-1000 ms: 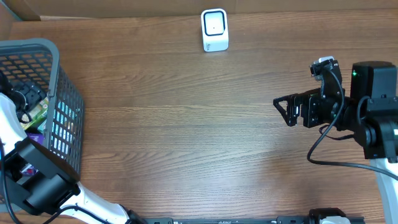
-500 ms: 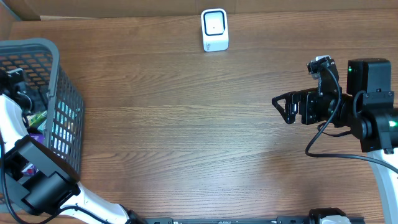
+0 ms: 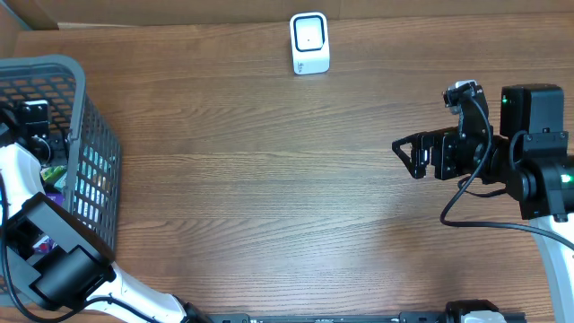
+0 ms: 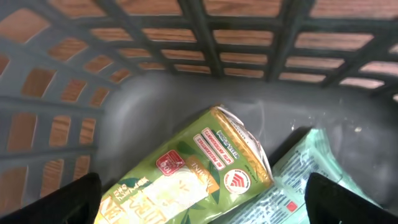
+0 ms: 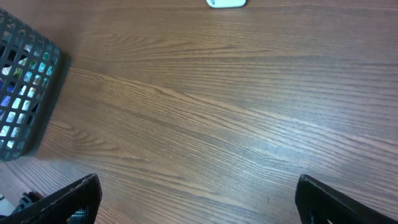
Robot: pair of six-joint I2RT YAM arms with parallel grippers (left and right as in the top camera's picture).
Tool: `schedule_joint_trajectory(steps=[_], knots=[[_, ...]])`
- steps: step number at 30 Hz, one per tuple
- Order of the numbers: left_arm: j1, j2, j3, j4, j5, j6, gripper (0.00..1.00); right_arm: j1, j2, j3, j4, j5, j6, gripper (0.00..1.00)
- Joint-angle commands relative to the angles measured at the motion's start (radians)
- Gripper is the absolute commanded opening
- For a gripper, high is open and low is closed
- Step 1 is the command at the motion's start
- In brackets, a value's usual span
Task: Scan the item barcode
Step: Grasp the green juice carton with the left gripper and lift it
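While my left jaws hang wide apart inside the basket (image 4: pixel 149 93), the green carton (image 4: pixel 186 174) lies at their twelve o'clock, long axis eight-to-two; the right jaws, also apart, sit well away.

We see what looks like a robot lab bench set up as a shop checkout; a wood-grain tabletop (image 3: pixel 269 197) carries a grey plastic shopping basket (image 3: pixel 94 179) at its left edge; a green packet (image 4: pixel 193 168) and a teal packet (image 4: pixel 298 180) lie inside; a small white scanner (image 3: pixel 309 43) stands at the far edge; the left arm (image 3: pixel 58 265) and the right arm (image 3: pixel 538 170) flank it.
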Motion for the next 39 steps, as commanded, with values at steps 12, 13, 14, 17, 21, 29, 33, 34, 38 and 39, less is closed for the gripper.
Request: schedule_joint_trajectory(steps=[12, 13, 14, 17, 21, 29, 33, 34, 38, 39], knots=[[0.048, 0.076, -0.007, 0.032, 0.018, 0.190, 0.98, 0.005, -0.003, 0.021, -0.008, -0.006, 0.003, 1.00], [0.047, 0.084, -0.007, 0.044, 0.019, 0.190, 0.98, 0.005, -0.003, 0.021, -0.008, -0.006, 0.003, 1.00], [0.046, 0.095, -0.007, 0.055, 0.019, 0.190, 0.98, 0.005, -0.003, 0.021, -0.008, -0.006, 0.003, 1.00], [0.044, 0.130, -0.007, 0.082, 0.017, 0.190, 0.97, 0.005, -0.003, 0.021, -0.008, -0.006, 0.003, 1.00], [0.042, 0.160, -0.007, 0.093, 0.028, 0.171, 0.88, 0.005, -0.003, 0.021, -0.007, -0.006, 0.003, 1.00], [0.040, 0.166, -0.007, 0.127, 0.113, -0.068, 0.30, 0.005, -0.002, 0.021, 0.003, -0.006, 0.003, 1.00], [0.039, 0.157, -0.005, 0.110, 0.112, -0.192, 0.20, 0.005, -0.003, 0.021, 0.003, -0.006, 0.003, 1.00], [0.038, 0.152, -0.001, 0.103, 0.112, -0.211, 0.18, 0.005, -0.003, 0.021, 0.004, -0.006, 0.003, 1.00], [0.035, 0.102, 0.040, 0.065, 0.112, -0.330, 0.12, 0.005, -0.003, 0.021, 0.004, -0.006, 0.003, 1.00], [0.035, 0.083, 0.058, 0.049, 0.112, -0.359, 0.11, 0.005, -0.003, 0.021, 0.004, -0.006, 0.003, 1.00]])
